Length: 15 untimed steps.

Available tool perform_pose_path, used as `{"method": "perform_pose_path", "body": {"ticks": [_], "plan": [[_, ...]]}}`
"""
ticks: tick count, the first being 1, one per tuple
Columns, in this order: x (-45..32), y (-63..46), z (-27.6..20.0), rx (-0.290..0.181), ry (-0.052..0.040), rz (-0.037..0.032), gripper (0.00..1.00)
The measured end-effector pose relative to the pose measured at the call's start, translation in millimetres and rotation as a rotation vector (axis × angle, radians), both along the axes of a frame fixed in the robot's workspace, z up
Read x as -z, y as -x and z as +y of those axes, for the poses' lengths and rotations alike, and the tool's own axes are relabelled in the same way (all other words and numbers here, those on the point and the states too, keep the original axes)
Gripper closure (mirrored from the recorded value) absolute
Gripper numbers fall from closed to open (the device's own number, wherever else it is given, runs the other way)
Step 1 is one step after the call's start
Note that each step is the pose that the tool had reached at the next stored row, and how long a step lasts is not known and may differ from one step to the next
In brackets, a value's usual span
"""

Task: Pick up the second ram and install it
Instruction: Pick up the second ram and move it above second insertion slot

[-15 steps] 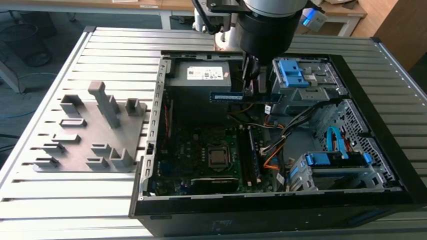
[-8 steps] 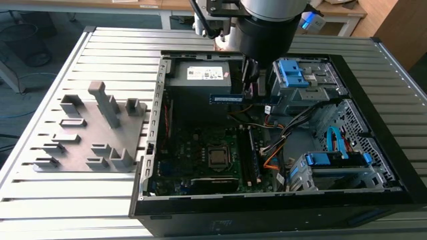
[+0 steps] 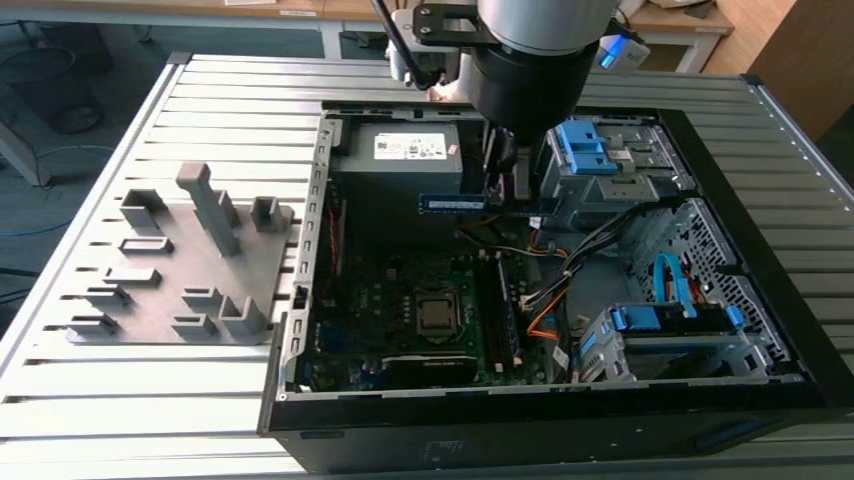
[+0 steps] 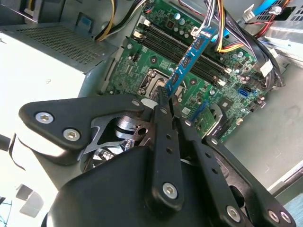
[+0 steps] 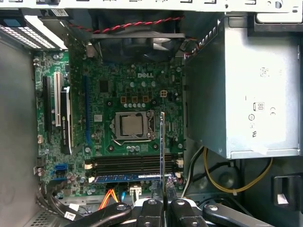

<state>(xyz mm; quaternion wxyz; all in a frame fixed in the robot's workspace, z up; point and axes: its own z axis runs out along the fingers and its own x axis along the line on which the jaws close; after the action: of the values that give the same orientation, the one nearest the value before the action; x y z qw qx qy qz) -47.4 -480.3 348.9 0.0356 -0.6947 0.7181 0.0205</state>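
A silver-grey cylindrical arm wrist (image 3: 534, 25) meets a matt black barrel (image 3: 527, 85). The black metal tool (image 4: 166, 97) shows flat linkage bars (image 4: 80, 118) pinned with silver hex-socket screws (image 4: 169, 190), tapering into two slim black fingers (image 4: 162, 137).

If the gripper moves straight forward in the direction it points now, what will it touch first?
Probably the black memory slots on the green motherboard. The slim blue-green memory stick that the gripper clamps would arrive there first. Depth is unclear.
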Motion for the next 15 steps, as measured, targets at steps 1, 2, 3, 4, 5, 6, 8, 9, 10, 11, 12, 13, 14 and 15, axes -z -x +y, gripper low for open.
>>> {"method": "perform_pose_path", "body": {"ticks": [1,2,3,4,5,6,8,9,10,11,12,13,14,15], "plan": [[0.7,0.0,0.0,0.0,0.0001,0.0,0.86],[1.4,0.0,-0.1,0.0,0.0001,0.0,0.86],[2.0,0.0,-0.2,0.0,0.0001,0.0,0.86],[2.6,0.0,-0.3,0.0,0.0001,0.0,0.86],[3.2,0.0,-0.3,0.0,0.0001,0.0,0.86],[3.8,0.0,-0.4,0.0,0.0001,0.0,0.86],[4.8,0.0,-0.5,0.0,0.0001,0.0,0.86],[5.3,0.0,-0.5,0.0,0.0001,0.0,0.86],[5.7,0.0,-0.6,0.0,0.0002,0.0,0.86],[6.1,0.0,-0.6,0.0,0.0001,0.0,0.86],[6.6,0.0,-0.6,0.0,0.0001,0.0,0.86],[7.0,0.0,-0.6,0.0,0.0001,0.0,0.86],[7.5,0.0,-0.6,0.0,0.0,0.0,0.86],[7.9,0.0,-0.7,0.0,0.0,0.0,0.86]]}}
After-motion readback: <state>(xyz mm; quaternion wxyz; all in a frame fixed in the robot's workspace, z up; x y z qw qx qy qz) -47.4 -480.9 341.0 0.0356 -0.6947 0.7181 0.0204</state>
